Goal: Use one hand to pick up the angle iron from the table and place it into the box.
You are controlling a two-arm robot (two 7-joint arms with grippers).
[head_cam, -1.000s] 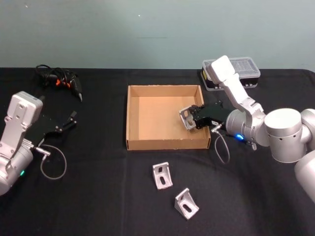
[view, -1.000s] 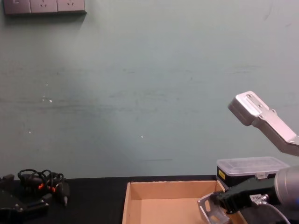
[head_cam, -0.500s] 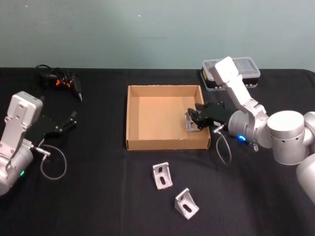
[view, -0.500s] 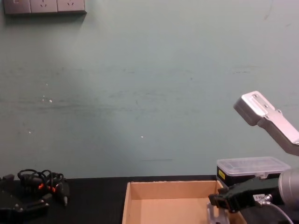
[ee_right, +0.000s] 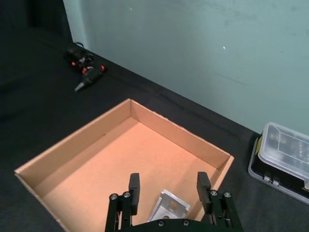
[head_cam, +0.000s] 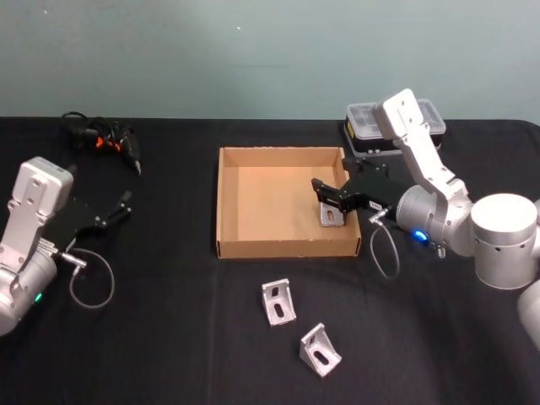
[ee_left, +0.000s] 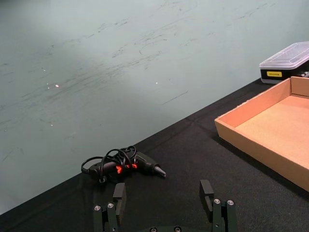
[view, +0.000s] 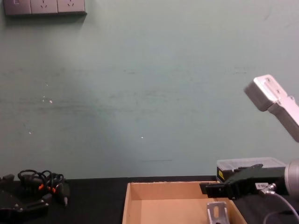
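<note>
My right gripper [head_cam: 323, 192] hangs over the right side of the box [head_cam: 283, 247], fingers spread wide apart, and it grips nothing. The angle iron [head_cam: 331, 215] sits on the cardboard floor just below, close to the right wall and toward the near corner. From my right wrist, the angle iron [ee_right: 169, 205] shows low between my two fingers [ee_right: 134, 182], and the box [ee_right: 72, 145] opens out ahead. From the chest, the angle iron [view: 216, 213] stands just under my right gripper [view: 208, 188]. On the table [head_cam: 169, 321] in front of the box lie a second angle iron [head_cam: 278, 301] and a third angle iron [head_cam: 321, 348]. My left gripper [head_cam: 125, 202] is parked well off to the left over the table, its fingers apart too [ee_left: 162, 189].
</note>
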